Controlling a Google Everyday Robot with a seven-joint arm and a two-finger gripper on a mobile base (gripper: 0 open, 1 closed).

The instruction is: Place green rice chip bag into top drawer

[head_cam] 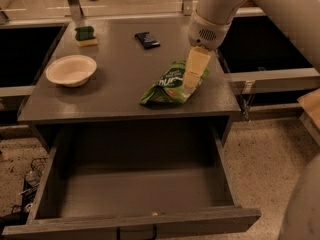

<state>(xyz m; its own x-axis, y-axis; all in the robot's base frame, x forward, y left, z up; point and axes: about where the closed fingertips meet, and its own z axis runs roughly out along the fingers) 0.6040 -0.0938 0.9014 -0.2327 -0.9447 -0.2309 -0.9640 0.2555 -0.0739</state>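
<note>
Step in hand: the reach-and-grasp. The gripper [192, 79] sits right over the bag [172, 83], at the bag's 2 o'clock end, cream fingers [196, 66] pointing down onto the foil. The arm comes in from 1 o'clock of the frame. Jaw state: cannot tell, since the fingers read as one pale block from this angle and no gap or pinch is visible. Whether they touch the bag or sit just above it is also unclear.

The bag lies flat on the tabletop [115, 91], near its front-right edge, at about 4 o'clock from the table's centre. It is not in the drawer yet.

The drawer [135, 194] is pulled out at 6 o'clock of the table, directly below the front edge, with nothing seen inside it; a dark handle shows on its front panel.

Next move, as a judgement: get a firm pinch on the crinkly foil, lift clear of the table edge, carry toward 6 o'clock, lower into the drawer, release. Foil can slip or fold, so the pinch should take in enough material.

Count:
- 1 bag
- 1 drawer
- 1 gripper
- 1 bowl [71, 70], at 9 o'clock of the table
- 1 sponge [86, 35], at 11 o'clock
- 1 dark packet [147, 39], at 12 o'clock
</note>
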